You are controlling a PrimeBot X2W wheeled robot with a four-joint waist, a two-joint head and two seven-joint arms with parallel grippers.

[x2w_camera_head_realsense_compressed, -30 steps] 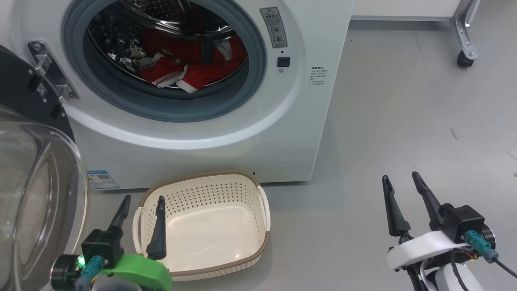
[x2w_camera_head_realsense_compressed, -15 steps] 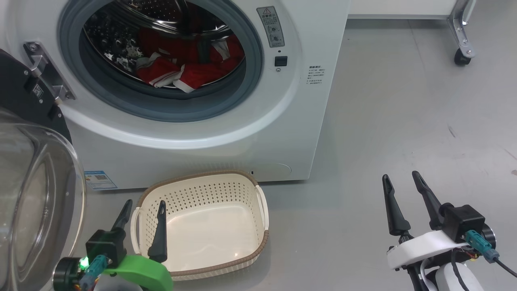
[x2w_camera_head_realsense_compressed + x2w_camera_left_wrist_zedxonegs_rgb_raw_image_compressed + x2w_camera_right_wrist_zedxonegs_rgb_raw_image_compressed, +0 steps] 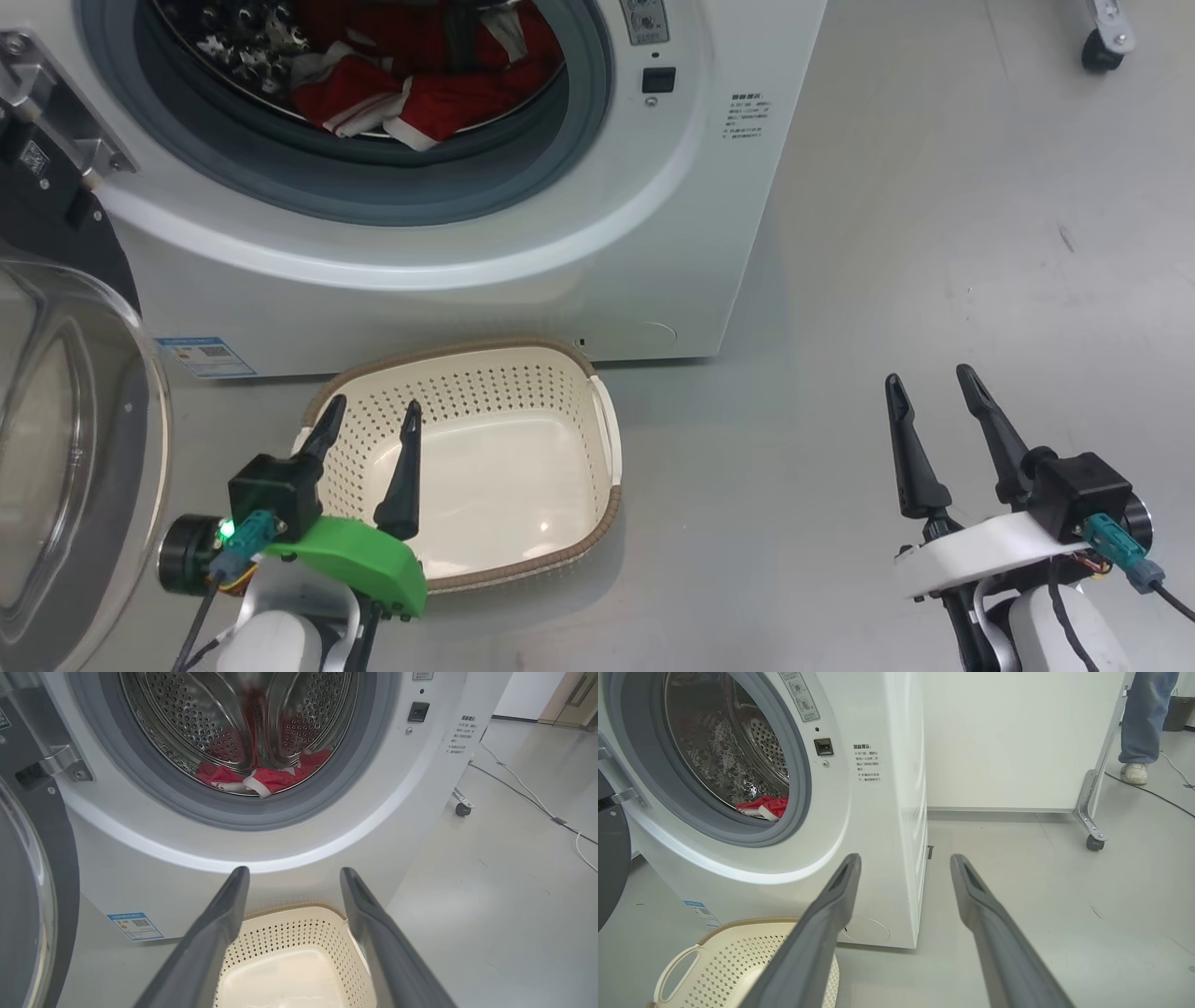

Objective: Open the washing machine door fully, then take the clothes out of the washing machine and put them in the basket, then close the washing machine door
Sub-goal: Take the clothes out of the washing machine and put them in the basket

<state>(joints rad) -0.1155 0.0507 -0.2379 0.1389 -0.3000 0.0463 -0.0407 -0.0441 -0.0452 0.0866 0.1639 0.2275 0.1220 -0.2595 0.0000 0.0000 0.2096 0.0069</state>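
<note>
Head view: washing machine door (image 3: 65,448) hangs open left of the washing machine (image 3: 467,308), red clothes (image 3: 411,84) inside it, basket (image 3: 560,558) in front. Left gripper (image 3: 373,404) and right gripper (image 3: 929,376) are spread wide, gripping nothing.

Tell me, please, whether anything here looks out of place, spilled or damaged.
Nothing stands out. The clothes lie inside the washing machine, the door hangs open, and the basket sits upright and empty on the floor before it.

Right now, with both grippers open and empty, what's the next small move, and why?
Probably raise the left gripper forward toward the clothes in the washing machine: the door is swung open, the basket is empty, and that gripper hangs nearest, over the basket.
</note>
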